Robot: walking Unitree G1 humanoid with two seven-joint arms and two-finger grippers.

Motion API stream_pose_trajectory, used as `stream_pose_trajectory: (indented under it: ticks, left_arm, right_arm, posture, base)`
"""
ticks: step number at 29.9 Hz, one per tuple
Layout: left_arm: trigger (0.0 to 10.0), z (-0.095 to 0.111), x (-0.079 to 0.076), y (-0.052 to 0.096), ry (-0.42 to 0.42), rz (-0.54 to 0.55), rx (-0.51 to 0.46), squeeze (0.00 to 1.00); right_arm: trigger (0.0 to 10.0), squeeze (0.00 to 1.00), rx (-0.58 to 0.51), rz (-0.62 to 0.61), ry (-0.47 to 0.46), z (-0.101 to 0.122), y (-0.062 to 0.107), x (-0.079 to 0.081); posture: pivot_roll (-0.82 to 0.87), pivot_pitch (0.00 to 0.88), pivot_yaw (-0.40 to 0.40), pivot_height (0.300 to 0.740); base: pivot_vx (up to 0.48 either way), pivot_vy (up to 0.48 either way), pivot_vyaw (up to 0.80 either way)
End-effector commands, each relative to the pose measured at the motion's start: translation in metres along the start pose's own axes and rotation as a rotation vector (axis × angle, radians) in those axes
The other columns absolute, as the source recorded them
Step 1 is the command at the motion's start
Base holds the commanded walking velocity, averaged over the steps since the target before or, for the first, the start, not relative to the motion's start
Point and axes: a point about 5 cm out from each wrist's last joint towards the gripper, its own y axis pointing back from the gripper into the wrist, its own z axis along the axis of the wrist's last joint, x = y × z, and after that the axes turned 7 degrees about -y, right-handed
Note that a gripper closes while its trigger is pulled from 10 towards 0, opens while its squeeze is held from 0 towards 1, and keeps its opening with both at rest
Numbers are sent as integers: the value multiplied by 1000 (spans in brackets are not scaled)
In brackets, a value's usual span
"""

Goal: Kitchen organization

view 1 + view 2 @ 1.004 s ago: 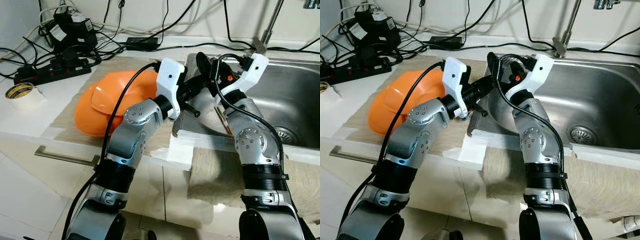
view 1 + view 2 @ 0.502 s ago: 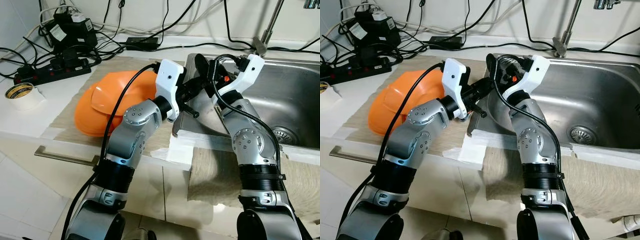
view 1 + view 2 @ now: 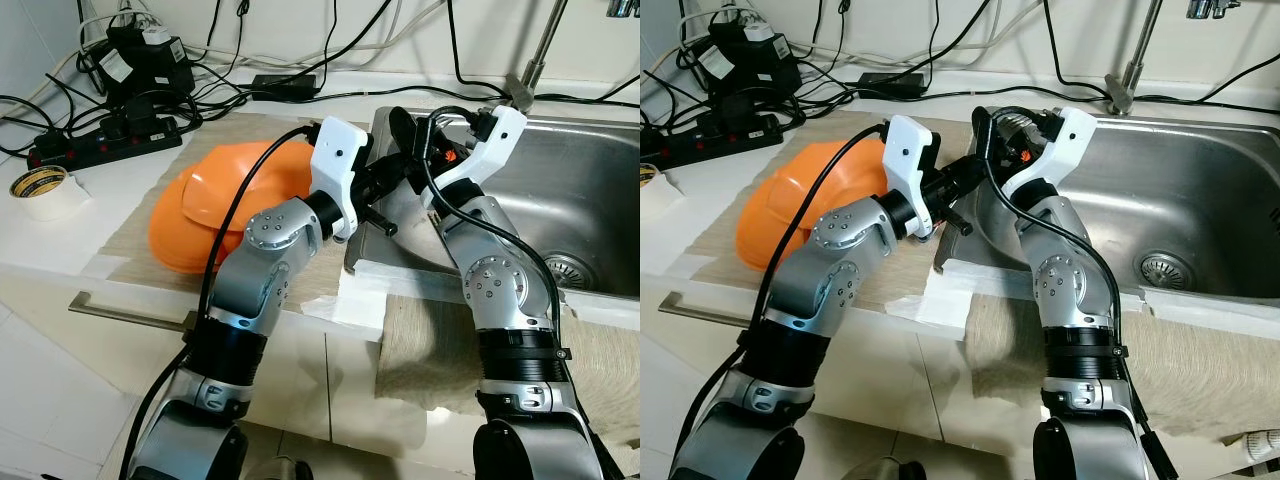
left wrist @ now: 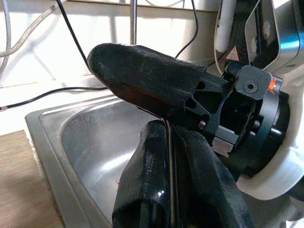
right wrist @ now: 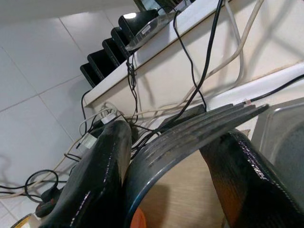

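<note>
At the front edge of the counter, a beige cloth (image 3: 440,350) hangs over the cabinet face below the stainless steel sink (image 3: 580,200), with a white foam strip (image 3: 400,275) along the sink's near rim. Above that rim both silver arms meet at the sink's left corner. The left gripper (image 4: 166,190) has its two black fingers pressed together on a thin edge running between them, which is hard to identify. The right gripper (image 5: 166,156) is spread around a metal fork with curved tines (image 5: 190,135), one finger on each side. Just left of the arms, a stack of orange plastic bowls lies on a tan mat (image 3: 130,230). Farther left sit a roll of tape (image 3: 40,188) and a black power strip (image 3: 105,140) among tangled black cables (image 3: 300,70) by the white wall.
</note>
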Motion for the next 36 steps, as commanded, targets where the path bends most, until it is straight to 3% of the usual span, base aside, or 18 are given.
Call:
stream_pose_trajectory:
  ticks: [1, 5, 6, 7, 16, 17, 18, 20, 36]
  left_arm:
    - [0, 33, -31, -7, -80, -207, -144, 0]
    - [0, 30, -31, -8, -90, -205, -122, 0]
    - [4235, 28, -30, -8, -103, -194, -104, 0]
    - [10000, 26, -29, -9, -116, -184, -88, 0]
    - [10000, 21, -26, -10, -145, -165, -56, 0]
    - [10000, 20, -26, -11, -147, -166, -51, 318]
    - [10000, 19, -27, -11, -148, -166, -46, 816]
    - [10000, 18, -27, -11, -150, -168, -37, 1000]
    - [10000, 16, -24, -11, -179, -176, -17, 1000]
  right_arm:
    - [0, 0, -21, -210, -6, 6, 9, -34]
    - [0, 0, -23, -214, -8, 7, 9, -34]
    - [0, 0, -23, -215, -8, 7, 10, -34]
    - [0, 0, -24, -215, -7, 7, 10, -34]
    - [0, 0, -22, -219, -4, 6, 10, -34]
    - [0, 0, -22, -220, -4, 6, 10, -34]
    - [0, 0, -21, -221, -3, 6, 10, -35]
    - [0, 0, -21, -222, -3, 6, 10, -35]
    - [0, 0, -29, -236, -1, 8, 11, -37]
  posture:
    - [-40, 0, 107, 740]
    - [-40, 0, 107, 740]
    - [-40, 0, 107, 740]
    - [-40, 0, 108, 740]
    - [-41, 0, 110, 740]
    - [-41, 0, 110, 740]
    - [-42, 0, 110, 740]
    - [-42, 0, 110, 740]
    - [-42, 0, 116, 740]
  base:
    - [0, 0, 0]
    - [0, 0, 0]
    - [0, 0, 0]
    - [0, 0, 0]
    - [0, 0, 0]
    - [0, 0, 0]
    - [0, 0, 0]
    - [0, 0, 0]
    - [0, 0, 0]
